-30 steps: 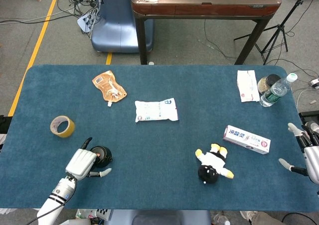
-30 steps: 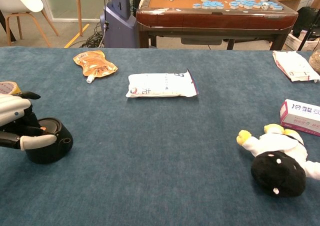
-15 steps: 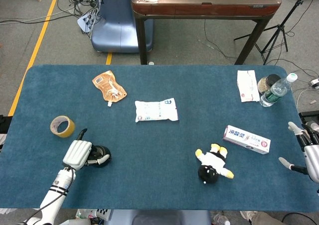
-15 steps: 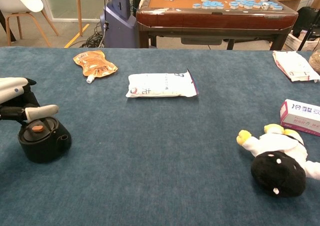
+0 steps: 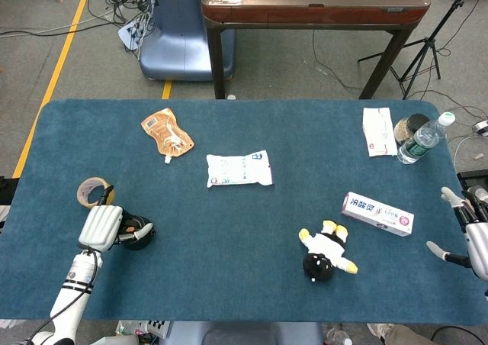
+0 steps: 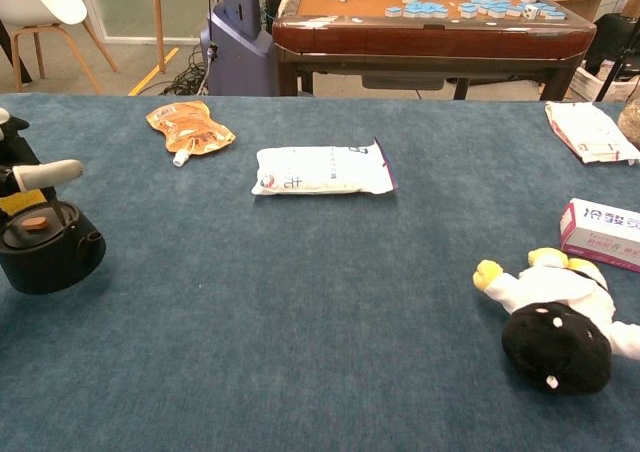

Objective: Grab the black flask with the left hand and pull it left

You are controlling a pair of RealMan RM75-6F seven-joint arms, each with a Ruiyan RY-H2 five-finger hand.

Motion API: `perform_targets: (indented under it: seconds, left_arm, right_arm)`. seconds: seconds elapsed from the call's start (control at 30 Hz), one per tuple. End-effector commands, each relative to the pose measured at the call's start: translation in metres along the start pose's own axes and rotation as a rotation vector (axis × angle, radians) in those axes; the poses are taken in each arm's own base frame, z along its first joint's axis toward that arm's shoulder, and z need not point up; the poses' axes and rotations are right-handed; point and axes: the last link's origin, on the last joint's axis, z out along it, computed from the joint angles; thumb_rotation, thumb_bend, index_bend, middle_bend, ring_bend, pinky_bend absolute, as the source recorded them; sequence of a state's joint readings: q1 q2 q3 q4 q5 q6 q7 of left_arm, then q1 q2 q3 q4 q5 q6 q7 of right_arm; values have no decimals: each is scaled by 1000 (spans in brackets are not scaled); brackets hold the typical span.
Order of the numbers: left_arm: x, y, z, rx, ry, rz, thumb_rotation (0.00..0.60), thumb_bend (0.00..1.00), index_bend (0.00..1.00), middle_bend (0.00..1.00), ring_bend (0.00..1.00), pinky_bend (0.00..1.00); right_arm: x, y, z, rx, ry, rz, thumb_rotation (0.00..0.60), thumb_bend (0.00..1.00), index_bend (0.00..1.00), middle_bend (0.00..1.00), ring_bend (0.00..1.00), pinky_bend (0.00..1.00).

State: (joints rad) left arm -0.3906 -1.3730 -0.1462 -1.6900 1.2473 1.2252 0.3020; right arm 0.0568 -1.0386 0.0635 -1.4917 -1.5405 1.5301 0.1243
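Left hand (image 5: pixel 101 226) grips the one black flask (image 5: pixel 136 234) beside one tape roll (image 5: pixel 91 191) — right hand (image 5: pixel 473 238) spread, idle — blue table (image 5: pixel 252 230), grey floor (image 5: pixel 69 24).

We see a black flask (image 6: pixel 45 259) with a small orange lid knob held above a deep teal-blue table (image 5: pixel 244 269). Far left lies an orange pouch (image 5: pixel 166 130), mid-table a white packet (image 5: pixel 239 169). Near right sits a black, white and yellow plush toy (image 5: pixel 325 253), beside a white box (image 5: pixel 377 213) with blue print.
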Motion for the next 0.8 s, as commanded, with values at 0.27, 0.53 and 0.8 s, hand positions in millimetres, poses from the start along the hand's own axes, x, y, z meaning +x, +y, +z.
perform_targets:
  seconds: [0.27,0.53,0.8]
  left_arm:
    - [8,-5,-2,32,41,-18,314,189,1000,1000,977,0]
    - [11,-6,-3,44,55,-37,271,220,1000,1000,977,0]
    - [10,-6,-4,38,69,-35,280,289,1000,1000,977,6]
  right_arm:
    - [0,1,-1,-6,-1,0,600,124,67,230,109,174]
    - [0,1,-3,-10,1,-1,600,124,67,230,110,173]
    - [1,2,-3,-12,2,-3,600,124,67,230,109,174]
